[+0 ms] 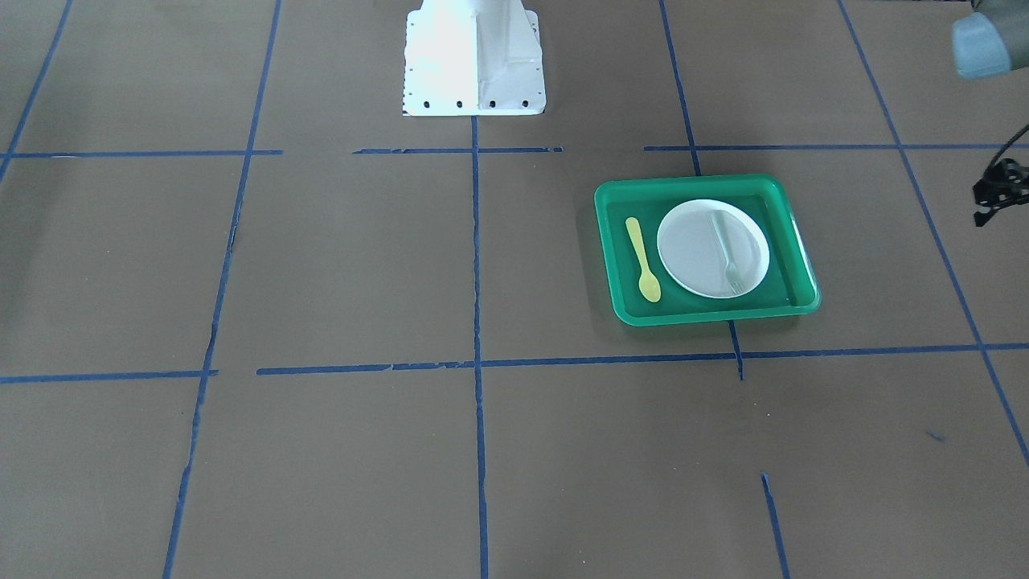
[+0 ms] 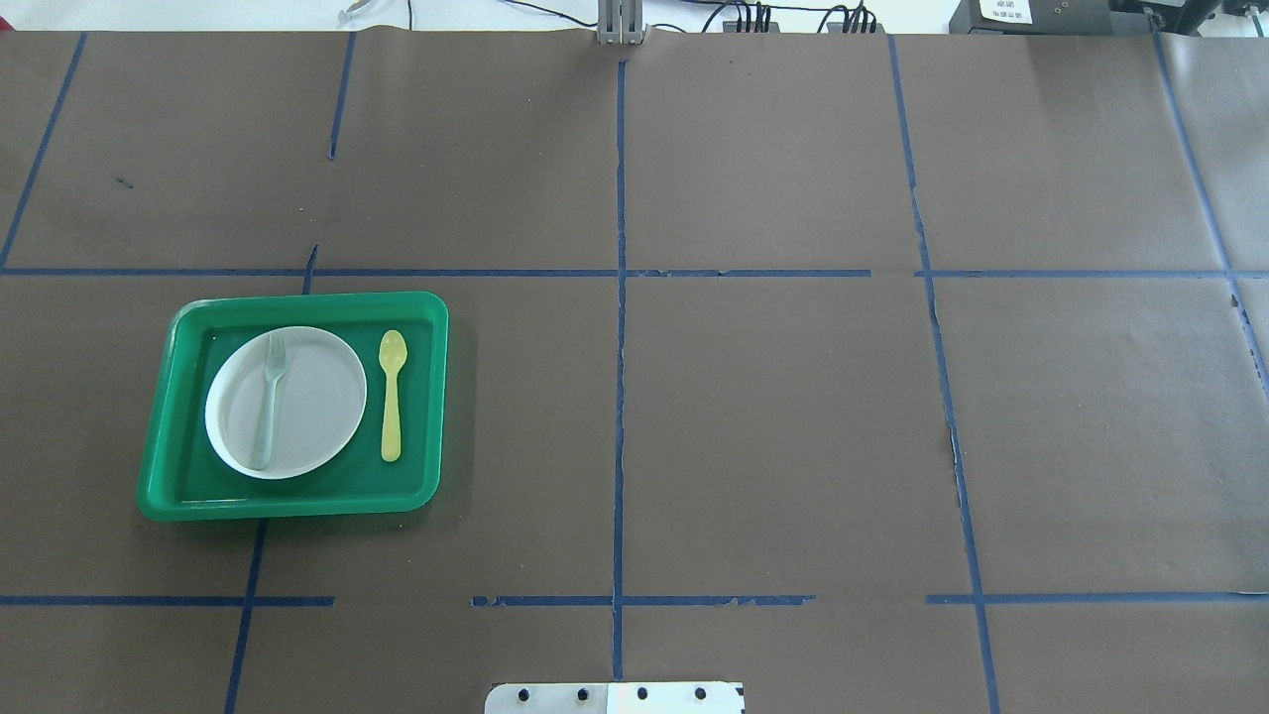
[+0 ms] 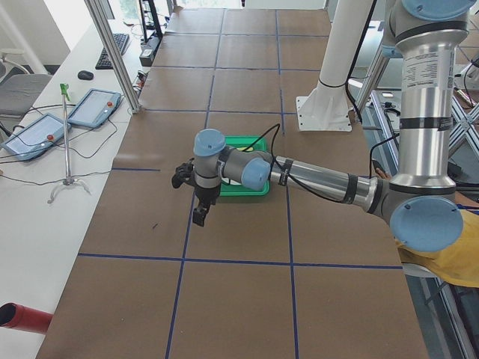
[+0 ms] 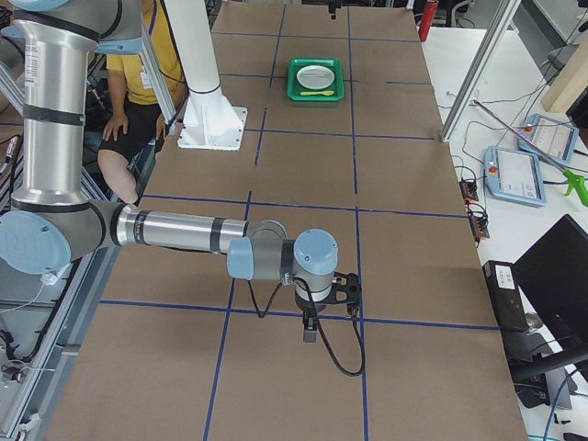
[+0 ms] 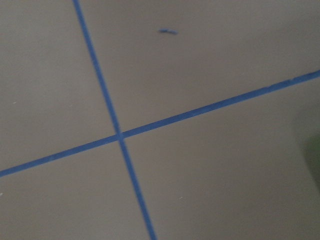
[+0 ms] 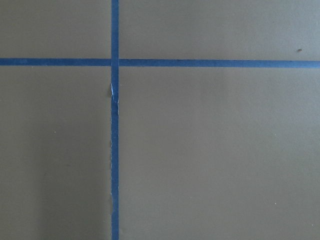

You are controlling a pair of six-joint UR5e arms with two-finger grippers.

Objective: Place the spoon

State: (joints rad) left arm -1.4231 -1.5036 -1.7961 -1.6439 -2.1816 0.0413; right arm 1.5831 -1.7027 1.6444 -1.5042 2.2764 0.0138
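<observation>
The spoon is lying in the green tray toward the bench's left end, right beside the plate, with its handle pointing at the robot's edge. The left gripper is hanging way nearer, just past the tray, while the right gripper is sitting far off by the right end. Both are open.

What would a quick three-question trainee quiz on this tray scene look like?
1. True or false: the fork lies on the plate.
2. The spoon lies: A) on the tray floor, beside the plate; B) on the plate; C) under the fork.
3. Fill in: the spoon's bowl points ___ the robot (toward / away from).
Key: 1 true; 2 A; 3 away from.
</observation>
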